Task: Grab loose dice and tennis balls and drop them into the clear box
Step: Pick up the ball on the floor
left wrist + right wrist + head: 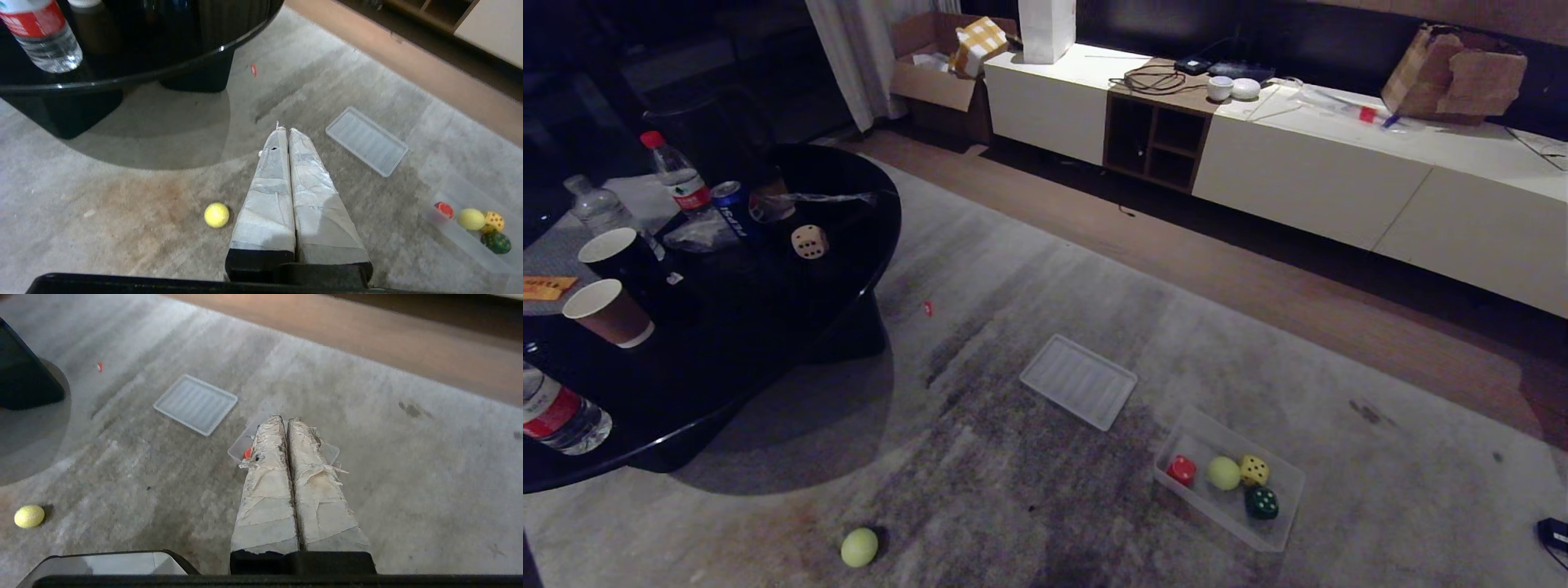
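Yellow-green tennis ball [859,546] lies loose on the rug, so I must reach down and spread my left gripper [285,130], whose fingers are pressed together like the right gripper [286,418].

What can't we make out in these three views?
- Clear box contents: right wrist view, the shut right hand covers most of it.
- Left hand and right hand: outside the head view.
- Water bottle: left wrist view, top cut by the edge.
- Beige die pip count: head view, too small.
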Robot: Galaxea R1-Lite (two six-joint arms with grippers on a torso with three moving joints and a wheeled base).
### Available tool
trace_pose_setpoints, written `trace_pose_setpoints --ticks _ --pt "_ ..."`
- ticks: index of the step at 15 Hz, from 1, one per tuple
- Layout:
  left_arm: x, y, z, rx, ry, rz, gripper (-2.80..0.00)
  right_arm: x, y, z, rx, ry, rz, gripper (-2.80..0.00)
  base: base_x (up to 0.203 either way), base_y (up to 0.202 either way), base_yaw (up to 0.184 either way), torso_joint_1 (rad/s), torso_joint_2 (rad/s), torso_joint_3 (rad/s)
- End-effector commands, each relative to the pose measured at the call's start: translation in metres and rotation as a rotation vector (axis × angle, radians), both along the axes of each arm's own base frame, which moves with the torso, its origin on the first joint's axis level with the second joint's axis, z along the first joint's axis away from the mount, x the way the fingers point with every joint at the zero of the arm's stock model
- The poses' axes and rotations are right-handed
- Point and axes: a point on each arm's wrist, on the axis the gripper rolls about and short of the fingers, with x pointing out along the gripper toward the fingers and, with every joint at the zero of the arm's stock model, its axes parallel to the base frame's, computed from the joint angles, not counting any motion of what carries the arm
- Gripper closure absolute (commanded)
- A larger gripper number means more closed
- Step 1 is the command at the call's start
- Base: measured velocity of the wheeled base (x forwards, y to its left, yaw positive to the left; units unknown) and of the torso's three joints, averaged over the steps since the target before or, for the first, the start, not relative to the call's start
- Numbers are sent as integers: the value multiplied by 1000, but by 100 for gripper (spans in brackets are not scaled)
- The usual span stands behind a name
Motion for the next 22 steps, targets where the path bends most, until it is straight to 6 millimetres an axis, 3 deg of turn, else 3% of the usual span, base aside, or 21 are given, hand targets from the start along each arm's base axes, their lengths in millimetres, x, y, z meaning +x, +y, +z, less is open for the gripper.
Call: trace_pose_setpoints --ticks 1,15,22 --pt "0 0 0 0 3 0 0 0 0 0 0 2 1 0 0 0 0 2 -1 193" --pt "0 0 0 0 2 0 0 0 0 0 -4 2 1 0 0 0 0 3 1 202" --pt "0 0 0 1 2 0 0 0 0 0 -3 5 4 0 0 0 0 2 0 43"
